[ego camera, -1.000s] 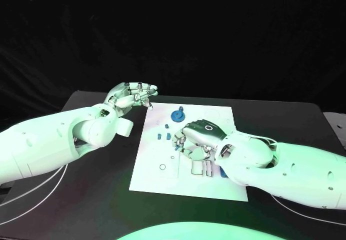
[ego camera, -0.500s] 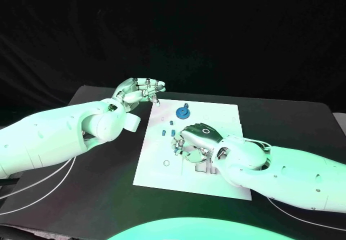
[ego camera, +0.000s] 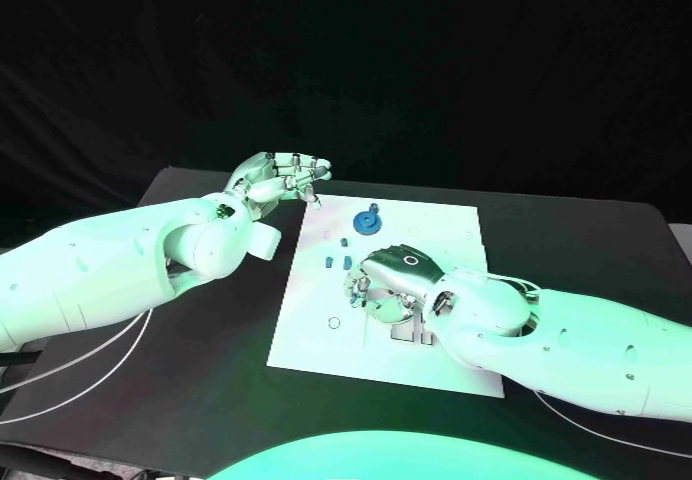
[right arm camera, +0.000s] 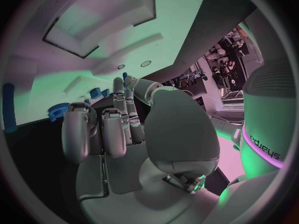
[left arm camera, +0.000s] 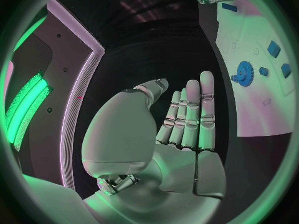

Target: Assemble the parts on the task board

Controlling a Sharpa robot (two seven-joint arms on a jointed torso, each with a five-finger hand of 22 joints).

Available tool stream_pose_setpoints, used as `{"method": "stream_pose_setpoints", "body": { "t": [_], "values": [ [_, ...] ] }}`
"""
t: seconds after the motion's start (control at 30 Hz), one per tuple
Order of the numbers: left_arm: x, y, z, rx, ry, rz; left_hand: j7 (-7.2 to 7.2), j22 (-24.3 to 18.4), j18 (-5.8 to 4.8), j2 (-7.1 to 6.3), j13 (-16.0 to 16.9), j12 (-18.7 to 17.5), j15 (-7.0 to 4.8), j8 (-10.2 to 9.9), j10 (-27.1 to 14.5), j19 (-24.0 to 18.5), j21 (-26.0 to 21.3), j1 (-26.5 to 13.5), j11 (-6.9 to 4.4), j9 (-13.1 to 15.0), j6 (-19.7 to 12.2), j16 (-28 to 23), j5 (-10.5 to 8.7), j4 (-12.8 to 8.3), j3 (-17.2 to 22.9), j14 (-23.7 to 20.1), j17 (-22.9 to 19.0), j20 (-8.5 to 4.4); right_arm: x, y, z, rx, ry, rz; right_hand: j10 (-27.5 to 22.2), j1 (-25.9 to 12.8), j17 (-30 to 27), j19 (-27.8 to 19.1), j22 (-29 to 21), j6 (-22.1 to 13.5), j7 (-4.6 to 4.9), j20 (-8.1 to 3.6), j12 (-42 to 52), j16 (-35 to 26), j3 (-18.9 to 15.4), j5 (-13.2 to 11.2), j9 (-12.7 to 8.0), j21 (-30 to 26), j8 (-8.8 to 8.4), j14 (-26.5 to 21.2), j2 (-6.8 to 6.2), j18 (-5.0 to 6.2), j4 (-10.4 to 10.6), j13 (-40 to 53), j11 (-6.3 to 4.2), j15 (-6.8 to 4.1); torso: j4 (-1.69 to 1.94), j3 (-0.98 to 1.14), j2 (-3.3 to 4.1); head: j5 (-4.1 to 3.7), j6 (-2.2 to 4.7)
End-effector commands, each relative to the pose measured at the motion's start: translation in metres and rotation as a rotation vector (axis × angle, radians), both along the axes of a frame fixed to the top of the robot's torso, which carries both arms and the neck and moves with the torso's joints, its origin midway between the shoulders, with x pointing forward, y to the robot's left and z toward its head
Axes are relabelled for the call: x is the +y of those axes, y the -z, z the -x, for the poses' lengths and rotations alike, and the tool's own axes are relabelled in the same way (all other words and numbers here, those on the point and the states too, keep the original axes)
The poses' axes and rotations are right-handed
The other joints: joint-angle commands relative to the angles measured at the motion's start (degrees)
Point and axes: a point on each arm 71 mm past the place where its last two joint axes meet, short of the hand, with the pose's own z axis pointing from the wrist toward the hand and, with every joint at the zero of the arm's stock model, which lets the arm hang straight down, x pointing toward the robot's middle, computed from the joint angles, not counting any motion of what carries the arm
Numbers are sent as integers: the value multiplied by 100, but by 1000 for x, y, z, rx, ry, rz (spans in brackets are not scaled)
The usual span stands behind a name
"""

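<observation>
Board [ego camera: 440,235], white, lies in the middle of the black table [ego camera: 577,240]. Near its far edge sits a round blue gear [ego camera: 369,221], with a few small blue parts [ego camera: 340,262] just near of it, toward the left side; the left wrist view shows the same gear [left arm camera: 243,75] and square blue pieces [left arm camera: 273,48] beside it on the plate.

The right hand [ego camera: 387,282] is above the middle of the board, palm downward, fingers curled toward the surface close to the small parts. Whether anything is pinched under those fingers cannot be told; the right wrist view has the fingers [right arm camera: 115,129] bent close together over the board, with blue pieces [right arm camera: 94,92] just beyond their tips.

The left hand [ego camera: 274,180] is raised off the far left corner of the board, over the table. Its fingers [left arm camera: 190,114] are partly curled, side by side, thumb apart from them, and it holds nothing.
</observation>
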Motion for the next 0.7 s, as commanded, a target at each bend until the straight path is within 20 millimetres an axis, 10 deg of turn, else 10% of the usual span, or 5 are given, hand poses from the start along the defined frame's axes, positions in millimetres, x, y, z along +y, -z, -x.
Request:
{"method": "stream_pose_setpoints", "body": {
  "t": [0.03,0.7],
  "values": [
    [-1,-1,0,0,14,11,64,-9,29,6,-4,32,4,-30,-39,-11,-35,33,-17,-4,-43,-30,25,-24,-5,-50,-5,15,1,4,0,-2,-17,45,8,-53,97,70,748,3,24,5,-30,17,-36,11,33,-8,14,313,23,-105,13,-5,0,-44,10,1,2,6,-16],
    [0,-1,1,0,12,9,64,-11,30,11,-3,42,6,-25,-46,-13,-39,36,-16,-3,-46,-30,27,-27,-5,-56,-8,17,0,9,-3,2,-17,81,18,-72,101,68,747,1,20,7,-45,20,-58,56,42,-14,16,314,21,-103,13,-6,-2,-44,4,0,0,16,-49]
  ]
}}
